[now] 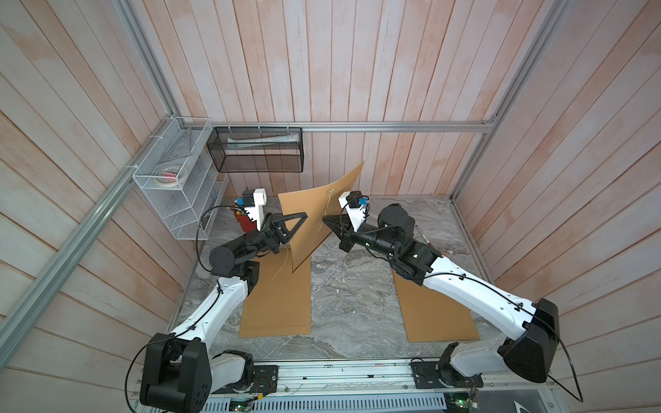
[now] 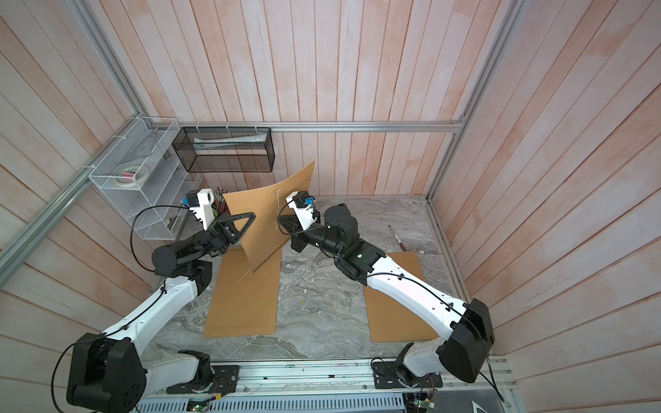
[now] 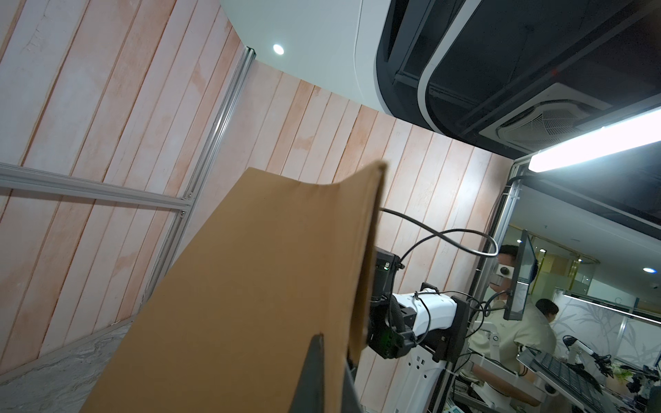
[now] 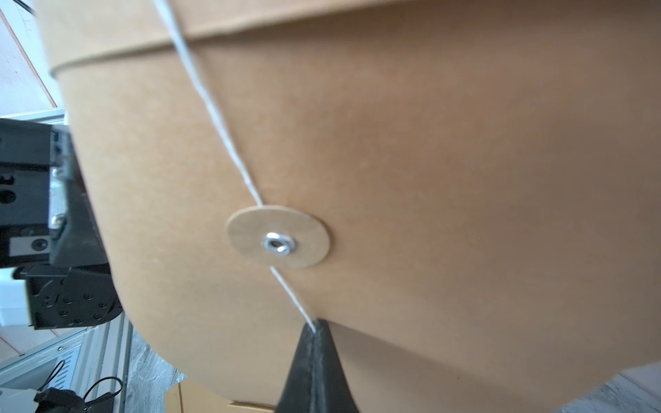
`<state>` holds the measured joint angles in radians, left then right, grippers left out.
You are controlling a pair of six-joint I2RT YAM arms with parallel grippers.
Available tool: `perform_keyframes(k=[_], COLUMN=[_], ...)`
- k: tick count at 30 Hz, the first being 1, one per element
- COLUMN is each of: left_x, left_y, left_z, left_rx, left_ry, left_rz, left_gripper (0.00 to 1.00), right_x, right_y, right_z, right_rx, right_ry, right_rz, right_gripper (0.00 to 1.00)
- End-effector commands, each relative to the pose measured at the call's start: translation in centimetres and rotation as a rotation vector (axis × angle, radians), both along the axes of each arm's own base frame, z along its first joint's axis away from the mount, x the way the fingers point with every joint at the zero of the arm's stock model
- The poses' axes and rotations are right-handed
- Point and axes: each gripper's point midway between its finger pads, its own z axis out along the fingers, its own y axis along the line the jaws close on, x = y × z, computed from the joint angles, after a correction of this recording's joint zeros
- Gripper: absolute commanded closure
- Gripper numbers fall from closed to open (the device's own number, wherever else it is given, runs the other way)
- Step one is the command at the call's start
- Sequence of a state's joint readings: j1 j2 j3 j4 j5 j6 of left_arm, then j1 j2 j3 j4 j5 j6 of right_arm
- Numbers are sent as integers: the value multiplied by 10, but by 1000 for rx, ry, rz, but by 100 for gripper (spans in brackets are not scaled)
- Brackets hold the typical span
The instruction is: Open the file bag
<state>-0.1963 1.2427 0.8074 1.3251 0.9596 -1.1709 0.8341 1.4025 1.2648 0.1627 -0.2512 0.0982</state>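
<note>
The file bag is a brown kraft envelope, held upright and bowed above the marble table in both top views. My left gripper is shut on its near edge, one finger on each face of the bag. A white string runs down the bag's face, passes behind a round paper button with a metal eyelet, and ends in my right gripper, which is shut on it. The string is taut.
Two more brown file bags lie flat on the table, one at the left and one under the right arm. A black mesh basket and a white wire rack hang at the back left. A pen lies at the right.
</note>
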Motion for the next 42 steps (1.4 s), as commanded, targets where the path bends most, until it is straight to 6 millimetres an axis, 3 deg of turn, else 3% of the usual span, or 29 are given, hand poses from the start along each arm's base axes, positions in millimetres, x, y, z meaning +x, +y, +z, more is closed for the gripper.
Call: perform_keyframes(k=[1, 19, 27, 36, 42], left_x=[-2, 1, 2, 8, 15], left_y=[3, 9, 10, 12, 12], left_z=[10, 7, 2, -1, 0], left_rx=[-15, -48, -47, -51, -56], left_ry=[-50, -53, -39, -24, -13], left_rz=[13, 42, 40, 51, 56], left_gripper=[100, 100, 100, 100, 100], right_x=[-1, 21, 32, 17, 10], right_y=[-11, -45, -63, -60, -64], right_z=[14, -5, -1, 6, 0], right_rx=[39, 135, 151, 135, 76], right_ry=[2, 180, 179, 165, 162], right_rz=[-32, -120, -178, -98, -100], right_gripper=[100, 100, 100, 100, 100])
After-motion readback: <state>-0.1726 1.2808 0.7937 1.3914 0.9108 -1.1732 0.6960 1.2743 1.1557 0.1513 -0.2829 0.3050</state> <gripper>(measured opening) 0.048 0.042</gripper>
